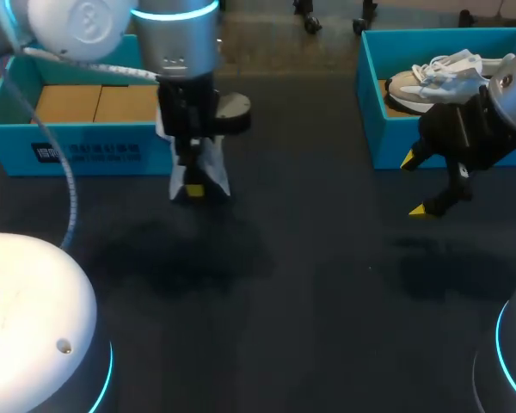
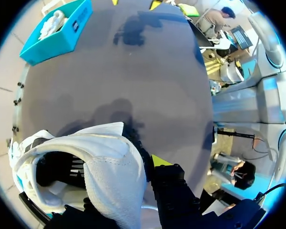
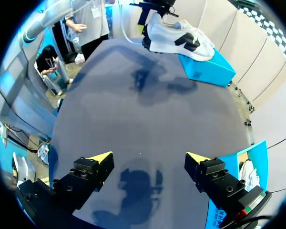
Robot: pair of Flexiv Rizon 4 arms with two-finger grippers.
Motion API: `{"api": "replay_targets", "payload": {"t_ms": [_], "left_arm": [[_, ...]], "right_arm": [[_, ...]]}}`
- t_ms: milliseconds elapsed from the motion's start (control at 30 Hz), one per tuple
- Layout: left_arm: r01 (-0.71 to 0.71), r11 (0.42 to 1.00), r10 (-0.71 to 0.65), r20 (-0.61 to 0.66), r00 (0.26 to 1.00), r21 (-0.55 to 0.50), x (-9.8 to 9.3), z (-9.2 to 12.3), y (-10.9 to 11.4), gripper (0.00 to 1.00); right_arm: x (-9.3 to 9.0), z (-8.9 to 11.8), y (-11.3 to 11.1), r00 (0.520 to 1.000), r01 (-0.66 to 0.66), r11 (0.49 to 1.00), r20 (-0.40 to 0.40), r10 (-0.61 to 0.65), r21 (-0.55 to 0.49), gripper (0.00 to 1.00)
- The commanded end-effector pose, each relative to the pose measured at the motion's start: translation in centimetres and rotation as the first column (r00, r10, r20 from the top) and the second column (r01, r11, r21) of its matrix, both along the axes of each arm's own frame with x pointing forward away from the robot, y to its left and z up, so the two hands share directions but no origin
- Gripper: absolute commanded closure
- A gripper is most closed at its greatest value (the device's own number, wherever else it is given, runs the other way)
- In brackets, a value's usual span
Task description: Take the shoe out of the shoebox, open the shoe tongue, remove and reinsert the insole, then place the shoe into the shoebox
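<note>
Holding white shoe [image 2: 109, 162] aloft, left jaws clamped; right jaws apart.

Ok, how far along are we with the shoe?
Done: the shoe is out of the left shoebox, held above the table by the left tool. The right tool hangs open, empty. Apparently still to do: opening the tongue, insole out and back, reboxing.

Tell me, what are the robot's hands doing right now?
Left hand shut on shoe, held above table. Right hand open, empty. Another shoe in right box.
</note>
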State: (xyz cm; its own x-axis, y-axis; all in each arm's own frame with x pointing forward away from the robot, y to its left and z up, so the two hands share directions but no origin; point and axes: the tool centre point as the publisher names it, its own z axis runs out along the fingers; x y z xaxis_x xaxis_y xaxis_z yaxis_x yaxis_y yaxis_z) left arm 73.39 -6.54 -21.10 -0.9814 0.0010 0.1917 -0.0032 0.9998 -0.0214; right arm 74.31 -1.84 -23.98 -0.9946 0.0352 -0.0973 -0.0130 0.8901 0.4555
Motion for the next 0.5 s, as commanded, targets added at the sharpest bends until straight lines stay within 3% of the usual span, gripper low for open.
{"api": "replay_targets", "payload": {"t_ms": [33, 500], "left_arm": [[-0.03, 0.998, 0.031, 0.013, 0.999, -0.057, -0.4, 0.4, 3.3, 1.0], [-0.146, 0.985, 0.148, 0.02, 0.989, -0.088, 1.6, 1.2, 10.1, 1.0]], "right_arm": [[-0.1, 0.0, 0.0, 1.0, 0.0, 1.0, 0.001, 0.0, -0.001, 0.0], [-0.1, 0.0, 0.0, 1.0, 0.0, 1.0, 0.001, 0.0, -0.001, 0.0]]}}
